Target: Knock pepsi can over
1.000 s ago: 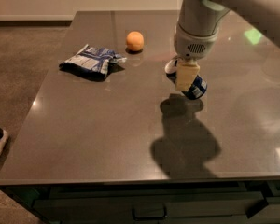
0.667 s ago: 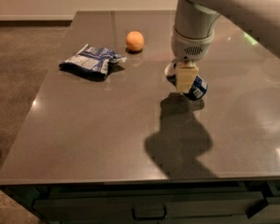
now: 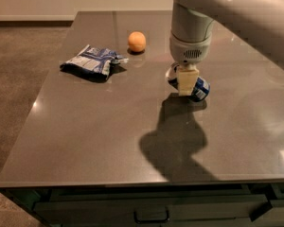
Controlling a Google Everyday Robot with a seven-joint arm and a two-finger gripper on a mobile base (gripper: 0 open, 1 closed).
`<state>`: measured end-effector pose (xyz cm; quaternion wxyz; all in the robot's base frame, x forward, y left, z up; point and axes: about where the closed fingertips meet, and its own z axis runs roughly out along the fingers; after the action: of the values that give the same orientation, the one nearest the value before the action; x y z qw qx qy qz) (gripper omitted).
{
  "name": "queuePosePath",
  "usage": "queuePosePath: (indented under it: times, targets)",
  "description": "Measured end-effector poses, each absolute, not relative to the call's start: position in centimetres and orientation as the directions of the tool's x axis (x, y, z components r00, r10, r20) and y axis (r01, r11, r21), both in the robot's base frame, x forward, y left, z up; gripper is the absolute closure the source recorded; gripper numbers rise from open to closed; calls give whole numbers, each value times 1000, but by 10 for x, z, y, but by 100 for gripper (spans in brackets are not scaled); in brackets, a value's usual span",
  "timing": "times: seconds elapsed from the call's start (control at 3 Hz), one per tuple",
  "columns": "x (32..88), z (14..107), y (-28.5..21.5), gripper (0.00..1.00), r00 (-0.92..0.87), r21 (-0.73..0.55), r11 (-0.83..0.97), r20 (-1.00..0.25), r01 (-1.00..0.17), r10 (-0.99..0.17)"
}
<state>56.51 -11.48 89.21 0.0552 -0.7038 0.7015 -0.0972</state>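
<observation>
The pepsi can (image 3: 199,90), dark blue with white markings, lies on its side on the grey table (image 3: 99,126), right of centre. My gripper (image 3: 186,83) hangs straight down from the white arm and sits over the can's middle, hiding part of it. The can's two ends stick out left and right of the gripper.
A flat blue-and-white foil snack bag (image 3: 92,62) lies at the table's left. An orange (image 3: 137,41) sits behind it near the middle back. The table's front edge runs along the bottom, with a drawer handle (image 3: 151,217) below it.
The arm has shifted slightly left and its shadow with it. The can lies in the same place under the gripper.
</observation>
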Motion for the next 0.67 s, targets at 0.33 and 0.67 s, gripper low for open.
queuePosePath:
  times: [0.33,0.67]
  targets:
    - [561,888,-113,13,16,-202,-31,74,-979,-997]
    - [557,886,-110,0,35,-191,-50,79,-980,-996]
